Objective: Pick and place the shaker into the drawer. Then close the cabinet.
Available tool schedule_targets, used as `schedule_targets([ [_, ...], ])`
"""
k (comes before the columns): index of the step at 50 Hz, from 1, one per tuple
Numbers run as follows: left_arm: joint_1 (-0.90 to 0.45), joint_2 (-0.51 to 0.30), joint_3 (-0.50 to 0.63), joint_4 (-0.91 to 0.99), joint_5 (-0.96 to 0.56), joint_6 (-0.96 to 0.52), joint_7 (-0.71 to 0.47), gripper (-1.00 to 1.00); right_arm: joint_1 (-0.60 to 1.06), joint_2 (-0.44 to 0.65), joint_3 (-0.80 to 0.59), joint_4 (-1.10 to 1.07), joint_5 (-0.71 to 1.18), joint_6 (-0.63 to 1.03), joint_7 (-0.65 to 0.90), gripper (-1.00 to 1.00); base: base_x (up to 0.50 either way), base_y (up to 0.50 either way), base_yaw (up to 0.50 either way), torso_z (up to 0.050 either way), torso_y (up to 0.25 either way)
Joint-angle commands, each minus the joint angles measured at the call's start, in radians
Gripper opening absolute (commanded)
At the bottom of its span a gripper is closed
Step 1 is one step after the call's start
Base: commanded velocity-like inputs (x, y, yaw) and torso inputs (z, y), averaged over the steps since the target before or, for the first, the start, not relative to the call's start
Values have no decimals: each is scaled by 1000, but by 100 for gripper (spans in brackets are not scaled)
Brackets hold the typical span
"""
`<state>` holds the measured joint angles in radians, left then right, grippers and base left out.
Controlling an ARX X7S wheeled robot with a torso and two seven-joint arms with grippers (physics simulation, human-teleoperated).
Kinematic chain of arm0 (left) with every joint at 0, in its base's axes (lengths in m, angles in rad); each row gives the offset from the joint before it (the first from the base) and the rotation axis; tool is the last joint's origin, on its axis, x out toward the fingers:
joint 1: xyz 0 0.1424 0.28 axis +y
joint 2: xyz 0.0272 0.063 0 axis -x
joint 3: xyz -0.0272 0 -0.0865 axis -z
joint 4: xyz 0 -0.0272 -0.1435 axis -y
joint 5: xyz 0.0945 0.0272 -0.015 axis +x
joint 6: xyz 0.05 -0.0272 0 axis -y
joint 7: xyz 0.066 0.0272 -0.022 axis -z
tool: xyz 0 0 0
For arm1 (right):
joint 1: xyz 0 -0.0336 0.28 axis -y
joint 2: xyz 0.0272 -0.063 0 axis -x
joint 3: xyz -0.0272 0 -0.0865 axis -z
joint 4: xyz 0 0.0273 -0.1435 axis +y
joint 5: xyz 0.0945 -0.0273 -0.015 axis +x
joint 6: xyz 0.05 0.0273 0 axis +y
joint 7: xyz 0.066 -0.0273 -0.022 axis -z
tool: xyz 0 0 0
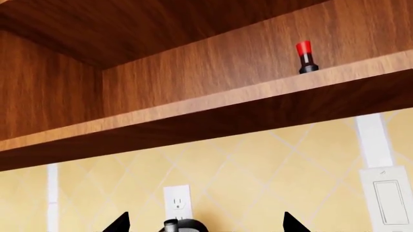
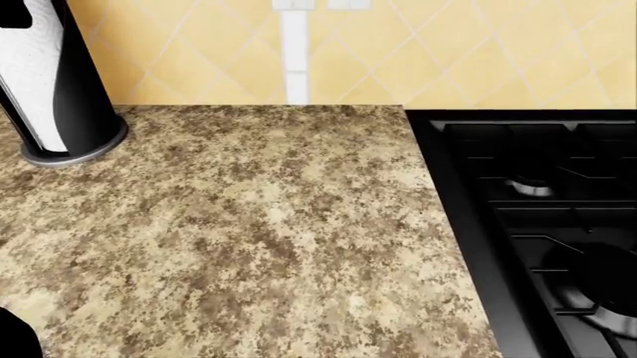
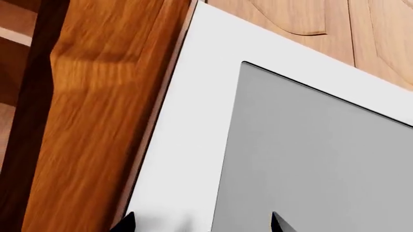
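Note:
The shaker (image 1: 306, 56), small with a red top and a black base, stands upright on the shelf edge of the open wooden cabinet (image 1: 193, 104) in the left wrist view. My left gripper (image 1: 206, 226) is well below that shelf, in front of the yellow tiled wall, and is open; only its two black fingertips (image 1: 121, 223) show, wide apart and empty. My right gripper (image 3: 202, 224) is also open and empty, facing a white appliance with a grey panel (image 3: 310, 159). The drawer is out of view. Only part of my left gripper shows in the head view.
A speckled granite counter (image 2: 249, 239) carries a black paper towel holder (image 2: 60, 89) at the back left; a black stove (image 2: 547, 216) lies to the right. A wall outlet (image 1: 177, 201) and a light switch (image 1: 390, 200) sit under the cabinet. Wooden cabinet side (image 3: 96, 121) adjoins the appliance.

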<state>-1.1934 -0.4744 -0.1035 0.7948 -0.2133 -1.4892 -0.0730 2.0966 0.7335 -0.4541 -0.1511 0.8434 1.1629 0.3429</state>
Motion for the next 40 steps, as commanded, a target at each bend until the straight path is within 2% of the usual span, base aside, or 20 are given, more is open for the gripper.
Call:
schedule_targets([
  [1,18,-12,-58,13,-62,33,26,100,23,-83,-61,5,-9,-18,-12,100,0,0,0,10,0],
  [21,22,-21,-67,10,-71,32,26,100,46,-161,-174,68,-83,-57,-57,100,0,0,0,1,0],
  [40,46,-27,-95,4,-78,48,30,100,61,-256,-341,201,-224,-133,-93,100,0,0,0,1,0],
])
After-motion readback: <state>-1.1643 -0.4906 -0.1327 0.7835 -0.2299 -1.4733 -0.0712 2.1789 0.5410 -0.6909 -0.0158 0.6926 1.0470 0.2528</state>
